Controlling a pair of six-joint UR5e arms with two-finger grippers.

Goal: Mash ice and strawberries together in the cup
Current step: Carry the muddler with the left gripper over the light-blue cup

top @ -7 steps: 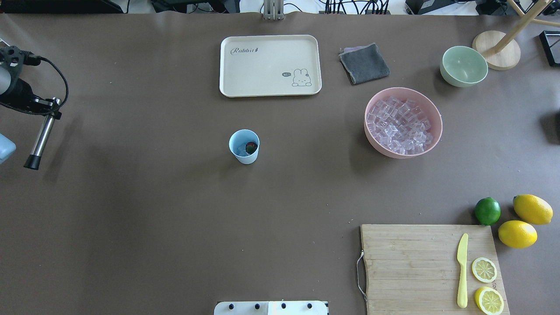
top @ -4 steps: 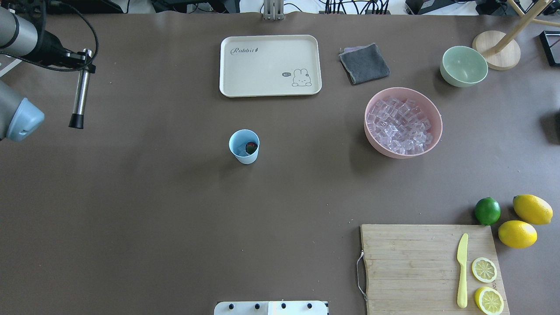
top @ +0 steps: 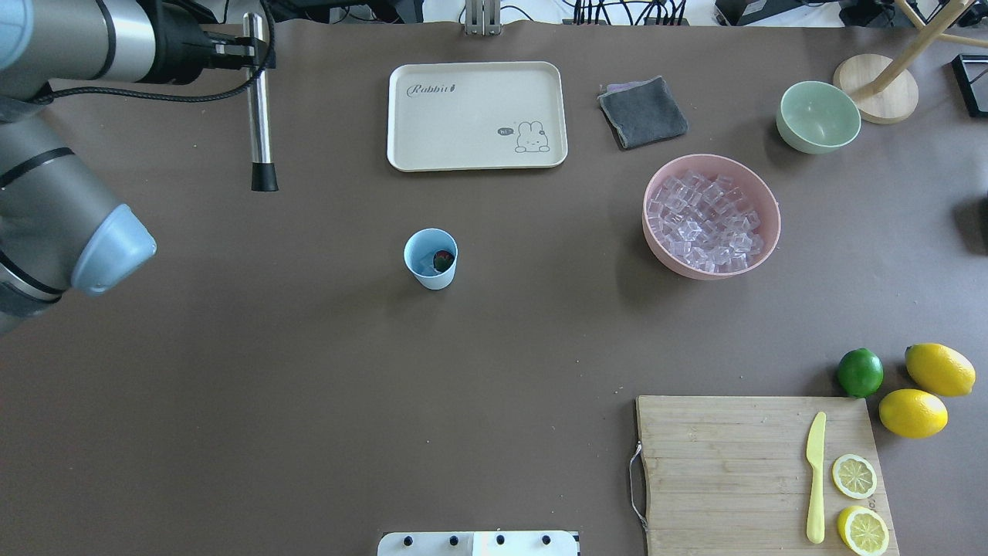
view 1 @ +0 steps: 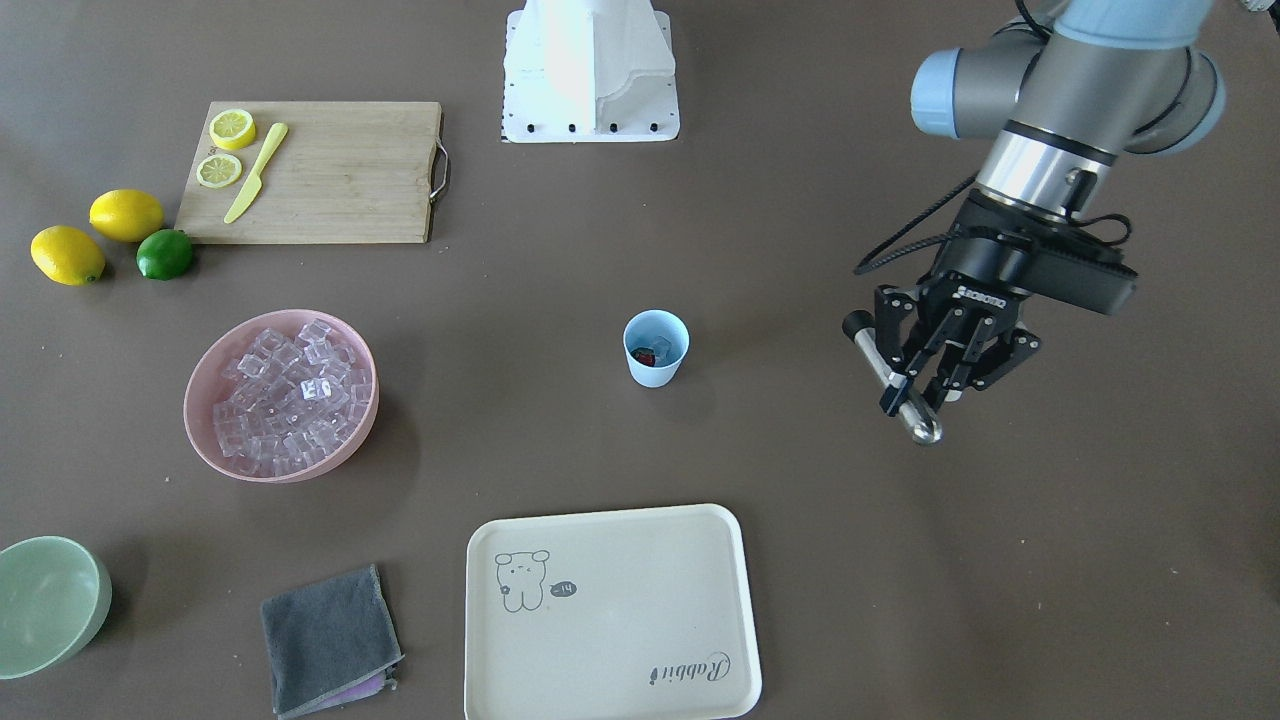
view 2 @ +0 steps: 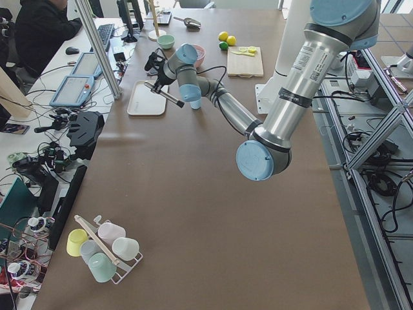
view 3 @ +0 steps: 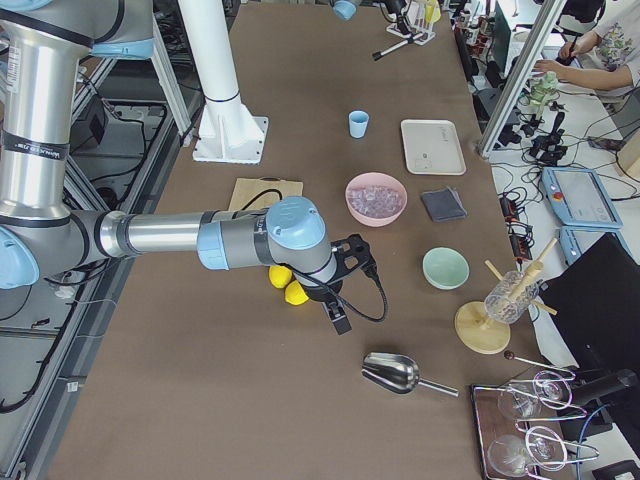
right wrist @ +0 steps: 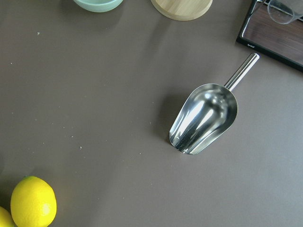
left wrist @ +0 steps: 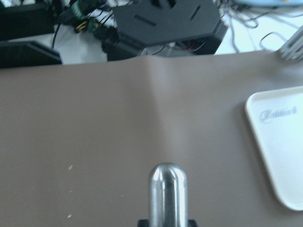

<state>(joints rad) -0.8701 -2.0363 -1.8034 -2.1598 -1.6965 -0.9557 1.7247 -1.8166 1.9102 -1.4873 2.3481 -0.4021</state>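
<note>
Over brown table [top: 309,401], left fingers [view 1: 893,395] clamp a steel muddler [top: 258,108]; right fingers [view 3: 340,320] are empty, but whether open or closed cannot be judged.

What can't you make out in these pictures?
- Cup contents: too small in the overhead view. A strawberry shows, but what else lies beside it is unclear.
- Masher: blurred in the left wrist view, its lower part cut off by the bottom edge.
</note>
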